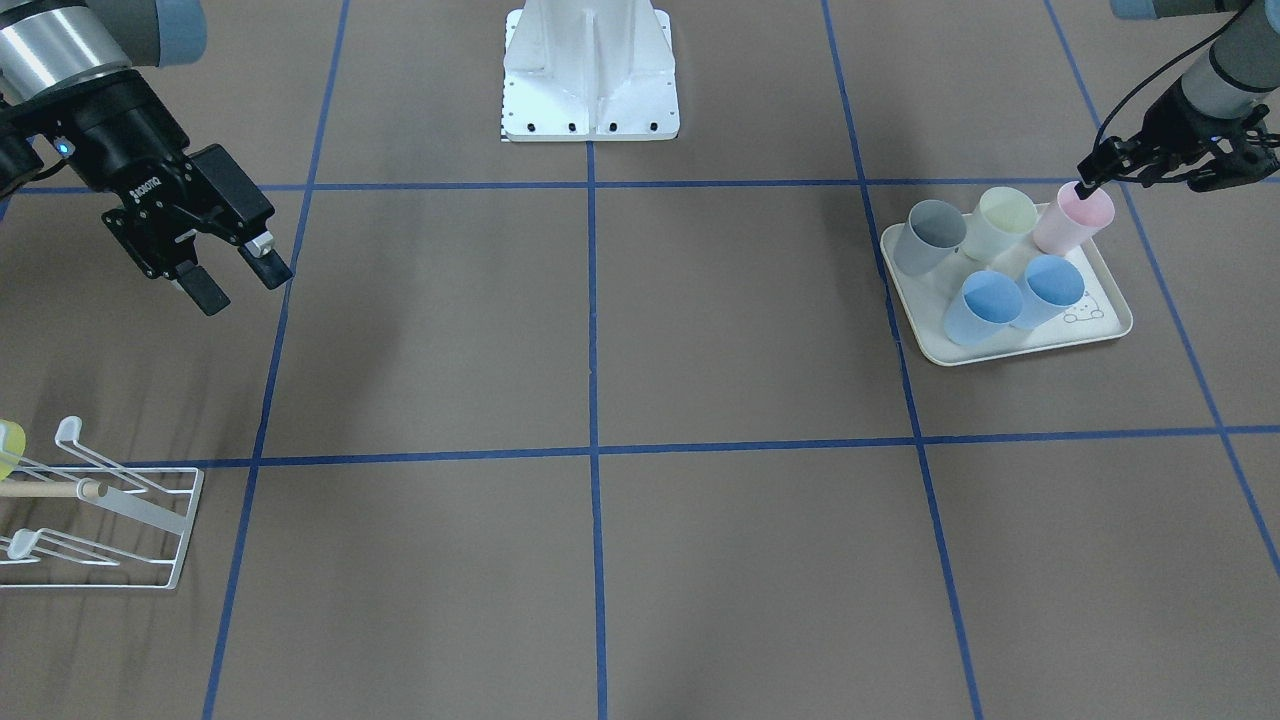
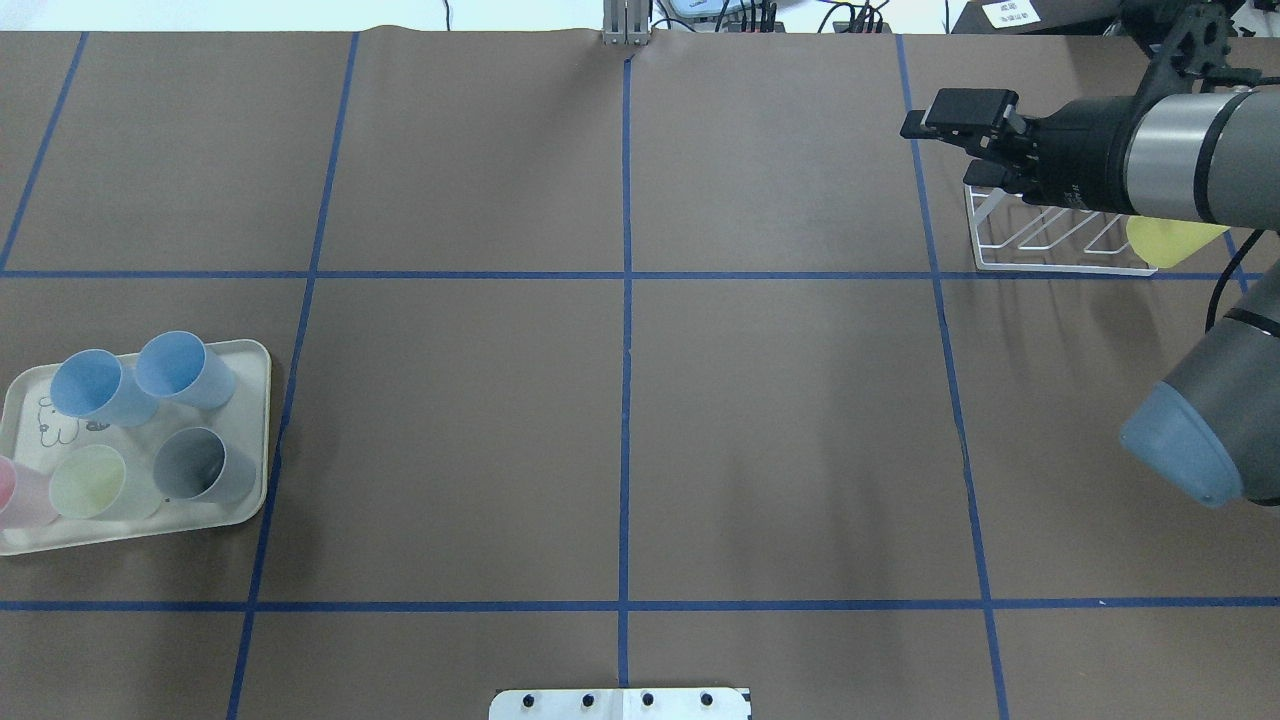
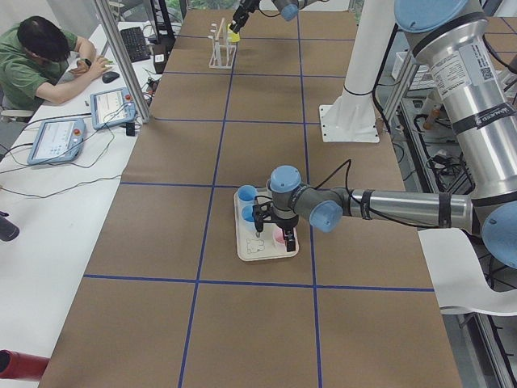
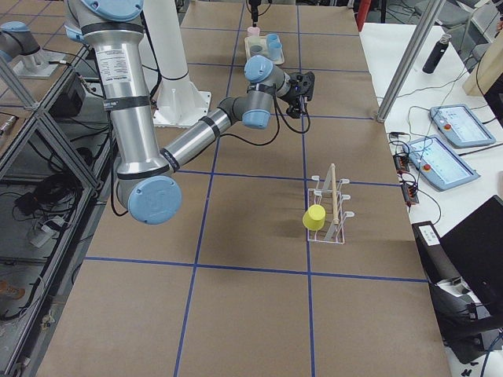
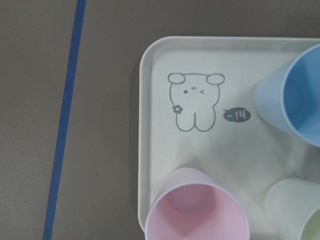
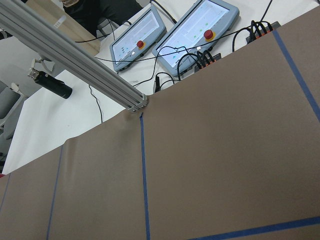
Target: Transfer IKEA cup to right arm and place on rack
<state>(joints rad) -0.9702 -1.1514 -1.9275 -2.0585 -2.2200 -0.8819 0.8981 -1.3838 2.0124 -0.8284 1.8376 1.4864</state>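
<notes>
**Front-facing.** Pink cup [image 1: 1072, 220] in the robot-side corner of the cream tray [image 1: 1000, 352], upright, mouth up, long axis vertical. Left gripper [image 1: 1092, 172] just above it, one dark fingertip at the rim. Its fingers are spread. Also on the tray, all mouth up: grey cup [image 1: 928, 237], pale yellow cup [image 1: 1002, 222], blue cups [image 1: 985, 308]. Right gripper [image 1: 238, 280] well apart, toward the other end of the table [image 1: 600, 330], fingers spread with nothing between them. "ROBOTIQ" legible in white on its body. Rack [image 1: 120, 510] below it in this view, cut by the frame edge, with a yellow cup [image 1: 8, 447] on it.

**Overhead.** Pink cup [image 2: 15, 495] half cut off at the frame's left edge. Right gripper [image 2: 915, 122] aimed toward the table's middle, its wrist covering part of the rack [image 2: 1040, 250].

**Exterior left.** Left gripper [image 3: 273, 233] pointing straight down over the tray [image 3: 246, 255]. Only here: a person [image 3: 36, 65] seated at a side desk.

**Exterior right.** Clearest on the rack [image 4: 330, 228]: wooden dowel [image 4: 334, 188] along the top, yellow cup [image 4: 314, 217] hung on a prong, long axis slanted.

**Left wrist.** Straight down into the open mouth of the pink cup [image 5: 197, 215]. Clearest here: the tray's print, a small rabbit-like figure with a speech bubble reading "hi~", upside down in this view.

**Right wrist.** Brown table cover with blue tape lines, and beyond its edge two pendants [image 6: 195, 30] with red buttons.
</notes>
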